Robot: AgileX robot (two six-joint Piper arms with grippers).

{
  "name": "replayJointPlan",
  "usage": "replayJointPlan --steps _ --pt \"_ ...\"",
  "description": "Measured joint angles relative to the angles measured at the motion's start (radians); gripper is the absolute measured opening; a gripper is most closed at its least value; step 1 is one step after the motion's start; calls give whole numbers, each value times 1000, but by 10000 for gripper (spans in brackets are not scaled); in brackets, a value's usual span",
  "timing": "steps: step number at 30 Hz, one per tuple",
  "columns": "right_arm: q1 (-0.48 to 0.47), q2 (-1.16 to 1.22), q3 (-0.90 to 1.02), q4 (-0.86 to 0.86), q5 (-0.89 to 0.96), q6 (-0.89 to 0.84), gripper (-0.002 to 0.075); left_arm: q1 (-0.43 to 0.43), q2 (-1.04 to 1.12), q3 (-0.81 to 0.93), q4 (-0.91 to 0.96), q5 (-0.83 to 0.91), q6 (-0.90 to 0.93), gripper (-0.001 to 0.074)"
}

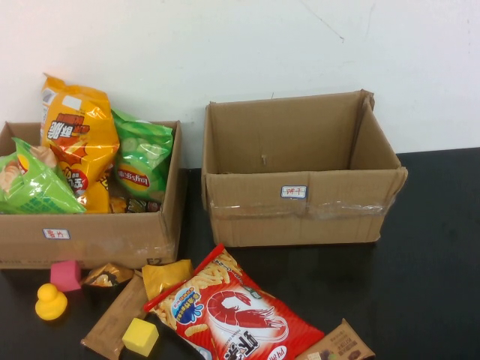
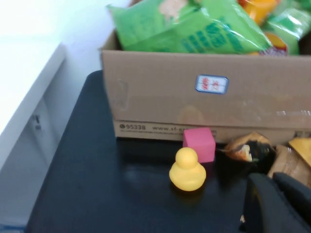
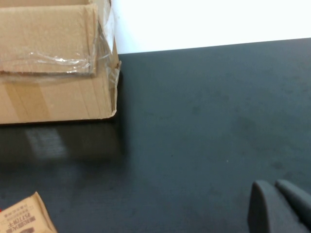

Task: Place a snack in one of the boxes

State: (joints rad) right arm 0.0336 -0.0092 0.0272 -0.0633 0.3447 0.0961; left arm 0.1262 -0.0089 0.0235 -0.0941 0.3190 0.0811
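The empty right box [image 1: 300, 180] stands far of the red shrimp-chip bag [image 1: 232, 311], which lies near-centre, its long axis running far-left to near-right. The left gripper [image 2: 274, 201] and right gripper [image 3: 279, 204], both pressed together, hover near the table's near edge, about equally close.

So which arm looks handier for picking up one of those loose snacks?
Probably the left. The left pincer hangs high and nearer than the small gold snack packet, near the duck. The right pincer sits over bare table, with a brown packet's corner in its view.
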Motion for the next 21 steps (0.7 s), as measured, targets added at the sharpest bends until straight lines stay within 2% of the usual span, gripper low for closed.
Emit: replayJointPlan --steps 21 --pt "0 0 0 0 0 0 -1 -12 0 0 -15 2 46 -1"
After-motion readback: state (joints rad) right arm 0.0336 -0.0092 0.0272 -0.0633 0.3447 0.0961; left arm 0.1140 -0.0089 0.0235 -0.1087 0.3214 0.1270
